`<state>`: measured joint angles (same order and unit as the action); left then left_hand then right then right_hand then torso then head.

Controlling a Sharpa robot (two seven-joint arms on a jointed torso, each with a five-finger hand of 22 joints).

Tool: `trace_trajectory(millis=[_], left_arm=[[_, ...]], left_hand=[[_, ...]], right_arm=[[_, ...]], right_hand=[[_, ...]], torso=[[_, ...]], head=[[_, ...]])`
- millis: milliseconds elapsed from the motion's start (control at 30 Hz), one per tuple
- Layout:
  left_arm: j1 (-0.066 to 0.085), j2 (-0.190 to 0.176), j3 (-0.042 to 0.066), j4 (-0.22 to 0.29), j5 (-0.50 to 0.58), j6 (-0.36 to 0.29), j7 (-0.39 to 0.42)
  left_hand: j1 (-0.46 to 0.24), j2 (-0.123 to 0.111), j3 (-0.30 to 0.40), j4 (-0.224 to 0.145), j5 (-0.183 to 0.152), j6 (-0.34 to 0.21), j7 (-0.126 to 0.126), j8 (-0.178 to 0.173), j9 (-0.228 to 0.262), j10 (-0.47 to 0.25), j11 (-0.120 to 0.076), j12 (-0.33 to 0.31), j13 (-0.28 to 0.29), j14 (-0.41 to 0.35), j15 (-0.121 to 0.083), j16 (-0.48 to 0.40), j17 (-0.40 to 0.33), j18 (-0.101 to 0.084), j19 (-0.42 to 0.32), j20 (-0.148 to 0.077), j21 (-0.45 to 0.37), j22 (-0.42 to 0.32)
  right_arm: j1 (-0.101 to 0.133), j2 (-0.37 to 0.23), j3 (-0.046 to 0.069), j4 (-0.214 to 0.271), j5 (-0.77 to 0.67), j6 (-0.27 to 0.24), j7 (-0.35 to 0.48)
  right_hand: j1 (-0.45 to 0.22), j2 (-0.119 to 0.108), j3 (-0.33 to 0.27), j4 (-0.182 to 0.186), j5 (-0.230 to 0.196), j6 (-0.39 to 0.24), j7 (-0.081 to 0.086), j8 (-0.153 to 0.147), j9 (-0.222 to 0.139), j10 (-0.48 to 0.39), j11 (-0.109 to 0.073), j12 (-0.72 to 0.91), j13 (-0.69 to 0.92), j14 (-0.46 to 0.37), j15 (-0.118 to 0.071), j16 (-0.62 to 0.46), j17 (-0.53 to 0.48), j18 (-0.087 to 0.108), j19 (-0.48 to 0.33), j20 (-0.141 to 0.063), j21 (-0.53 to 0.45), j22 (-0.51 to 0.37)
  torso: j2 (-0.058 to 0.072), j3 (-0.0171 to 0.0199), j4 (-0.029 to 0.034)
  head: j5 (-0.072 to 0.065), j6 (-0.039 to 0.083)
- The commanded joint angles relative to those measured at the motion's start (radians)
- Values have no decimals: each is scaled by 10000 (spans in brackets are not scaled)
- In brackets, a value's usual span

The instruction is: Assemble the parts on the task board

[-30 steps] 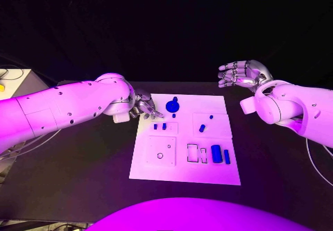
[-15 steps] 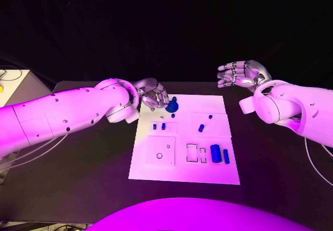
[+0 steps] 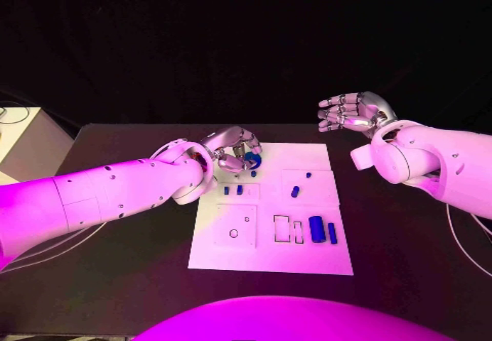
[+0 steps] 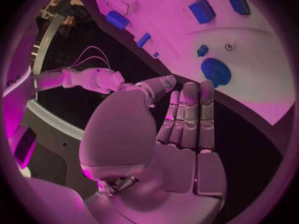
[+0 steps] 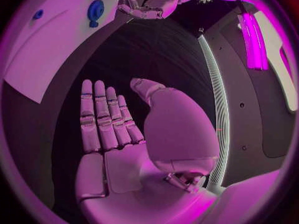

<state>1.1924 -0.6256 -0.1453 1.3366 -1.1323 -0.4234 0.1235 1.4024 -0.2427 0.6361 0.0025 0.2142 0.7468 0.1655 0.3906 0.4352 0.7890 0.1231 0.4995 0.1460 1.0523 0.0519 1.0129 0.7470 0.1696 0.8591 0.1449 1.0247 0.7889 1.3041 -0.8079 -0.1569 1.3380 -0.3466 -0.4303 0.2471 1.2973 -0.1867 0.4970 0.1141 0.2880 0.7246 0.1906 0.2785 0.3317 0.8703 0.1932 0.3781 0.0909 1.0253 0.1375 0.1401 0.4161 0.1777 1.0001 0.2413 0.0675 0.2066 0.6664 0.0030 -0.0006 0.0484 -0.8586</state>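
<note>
left hand (image 3: 232,148): fingers apart, empty — over white task board's (image 3: 269,254) far-left corner, partly hiding round blue disc part (image 4: 216,71)
right hand (image 3: 352,112): spread, empty — off-board, above black surface (image 3: 123,256)
other parts: blue cylinder (image 3: 317,229), small pegs mid-board

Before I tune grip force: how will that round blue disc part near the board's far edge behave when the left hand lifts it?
The round blue disc part looks small and rigid, so probably light. Its smooth rim may slip between fingers. It lies flat on the task board, so it's unlikely to roll.

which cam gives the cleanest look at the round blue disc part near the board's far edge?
Left wrist view: the round blue disc lies unobstructed on the task board. In the head view the left hand partly covers it. The right wrist view shows it small, near the rim.
</note>
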Motion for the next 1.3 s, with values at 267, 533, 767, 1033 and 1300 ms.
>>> trace_trajectory(millis=[267, 533, 767, 1033, 1300], left_arm=[[-6, 467, -210, -473, -3052, 1230, -777], [19, 658, -231, -596, -3607, 1751, -1460], [37, 738, -232, -653, -3701, 1957, -1816], [44, 787, -231, -674, -3723, 2028, -2007], [46, 791, -230, -677, -3721, 1982, -2011]], left_hand=[[-76, 9, -295, -74, -102, -6, -145, -238, -316, -68, 52, 46, -161, -1, -12, 429, -213, 140, -65, 45, 98, 82], [-239, 67, -493, 104, -213, 427, -295, -223, -509, 298, -107, 672, -31, 309, -139, 1120, -259, 153, 178, -5, 103, 62], [-286, 98, -508, 188, -224, 726, -256, -153, -551, 354, -121, 804, -18, 529, -124, 1448, -45, 122, 362, -15, 182, 157], [-237, 171, -446, 231, -207, 969, -239, -148, -636, 606, -153, 1010, 13, 999, -133, 1993, 448, 10, 947, -12, 599, 685], [-166, 242, -374, 214, -202, 1020, -203, -163, -671, 644, -133, 1052, 15, 1046, -122, 2078, 474, -6, 1038, -18, 676, 768]], right_arm=[[-5, 54, 5, -11, 32, 146, 123], [-5, 53, 5, 20, 32, 143, 115], [-4, 42, 5, 30, 32, 138, 107], [-4, 44, 5, 33, 32, 146, 105], [-4, 32, 5, 40, 32, 149, 108]], right_hand=[[8, 72, -12, -78, -19, 66, 658, -28, -8, 73, -18, 43, -23, 62, 11, -69, -16, 59, 12, 29, 1, -25], [12, 65, -14, -86, -20, 63, 661, -31, -10, 72, -17, 44, -31, 64, 11, -73, -20, 58, 15, 28, 2, -35], [12, 65, -14, -86, -20, 63, 661, -31, -10, 72, -17, 44, -31, 64, 11, -73, -20, 58, 15, 28, 2, -35], [10, 67, -14, -90, -20, 65, 664, -34, -12, 75, -16, 47, -44, 67, 11, -77, -27, 57, 18, 27, 3, -50], [10, 67, -14, -90, -20, 65, 664, -34, -12, 75, -16, 47, -44, 67, 11, -77, -27, 57, 18, 27, 3, -50]], torso=[[22, 23, -5], [31, 18, -25], [21, 20, -16], [8, 16, -4], [9, 16, -5]], head=[[8, 29], [-19, 0], [-44, -32], [-66, -68], [-71, -80]])
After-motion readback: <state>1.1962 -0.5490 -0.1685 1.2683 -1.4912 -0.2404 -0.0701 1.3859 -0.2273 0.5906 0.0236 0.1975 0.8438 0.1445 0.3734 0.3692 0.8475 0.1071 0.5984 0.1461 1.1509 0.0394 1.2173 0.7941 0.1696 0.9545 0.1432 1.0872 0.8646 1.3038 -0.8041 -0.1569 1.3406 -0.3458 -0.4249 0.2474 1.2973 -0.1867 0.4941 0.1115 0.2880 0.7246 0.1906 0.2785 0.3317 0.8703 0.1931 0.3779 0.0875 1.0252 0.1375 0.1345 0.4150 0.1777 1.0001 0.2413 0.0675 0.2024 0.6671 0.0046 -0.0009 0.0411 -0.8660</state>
